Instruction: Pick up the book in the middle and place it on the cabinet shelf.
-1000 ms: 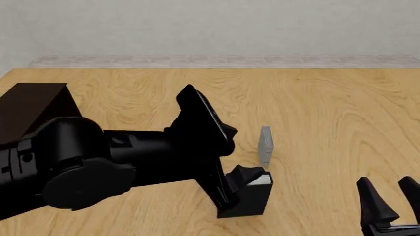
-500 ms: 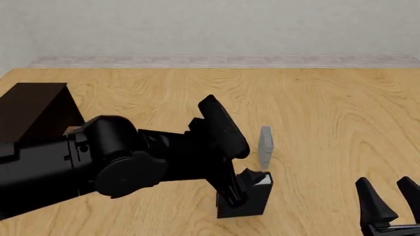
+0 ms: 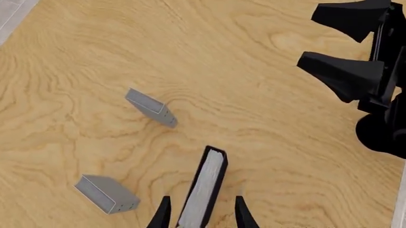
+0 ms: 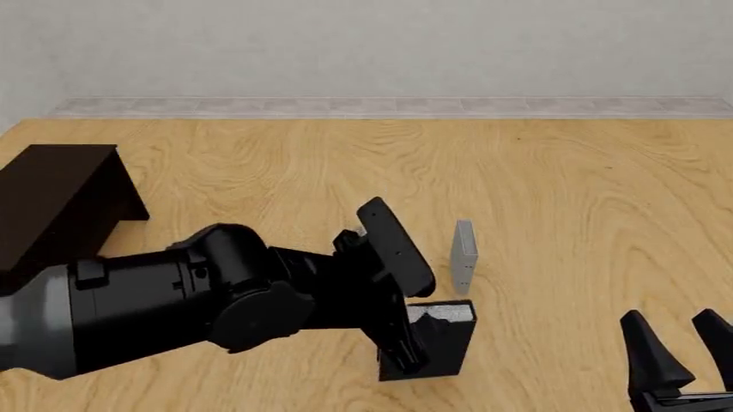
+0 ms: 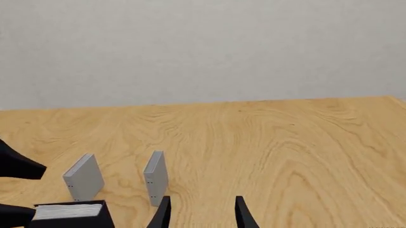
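The book (image 4: pixel 445 348), black-covered with a white page edge, stands upright on the wooden table (image 4: pixel 550 172). My left gripper (image 4: pixel 420 328) reaches down over its top, open, with one finger on each side. In the left wrist view the book (image 3: pixel 204 190) sits between the fingertips (image 3: pixel 163 213) with a small gap on both sides. The cabinet shelf (image 4: pixel 51 197), dark brown and flat-topped, is at the far left. My right gripper (image 4: pixel 672 319) waits open and empty near the front right edge, and the book (image 5: pixel 70 213) shows low at its view's edge.
A thin grey plate (image 4: pixel 463 256) stands upright just behind the book. The wrist views show two such plates (image 3: pixel 151 108) (image 3: pixel 106 194), also seen as plates (image 5: pixel 83 178) (image 5: pixel 154 178). The right gripper (image 3: pixel 307 39) shows in the left wrist view.
The left arm has swung down and lower, bringing its gripper onto the book's top. The book and the right arm have stayed put.
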Robot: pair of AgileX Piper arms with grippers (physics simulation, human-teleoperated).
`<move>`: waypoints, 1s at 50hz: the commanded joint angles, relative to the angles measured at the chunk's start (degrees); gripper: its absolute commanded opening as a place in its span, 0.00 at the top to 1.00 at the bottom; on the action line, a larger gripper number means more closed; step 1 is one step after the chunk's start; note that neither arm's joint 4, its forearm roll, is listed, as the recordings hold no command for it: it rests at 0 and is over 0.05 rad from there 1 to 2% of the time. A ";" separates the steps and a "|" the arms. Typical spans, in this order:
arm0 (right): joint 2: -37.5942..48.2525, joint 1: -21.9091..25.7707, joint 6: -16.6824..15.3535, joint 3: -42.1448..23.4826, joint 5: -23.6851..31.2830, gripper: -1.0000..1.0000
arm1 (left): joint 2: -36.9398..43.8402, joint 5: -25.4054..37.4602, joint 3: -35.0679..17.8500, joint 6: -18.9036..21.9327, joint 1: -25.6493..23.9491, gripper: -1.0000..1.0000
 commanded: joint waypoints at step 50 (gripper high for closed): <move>-0.44 -1.02 1.22 0.02 -0.39 0.00 | 5.74 0.68 3.95 1.26 1.40 0.00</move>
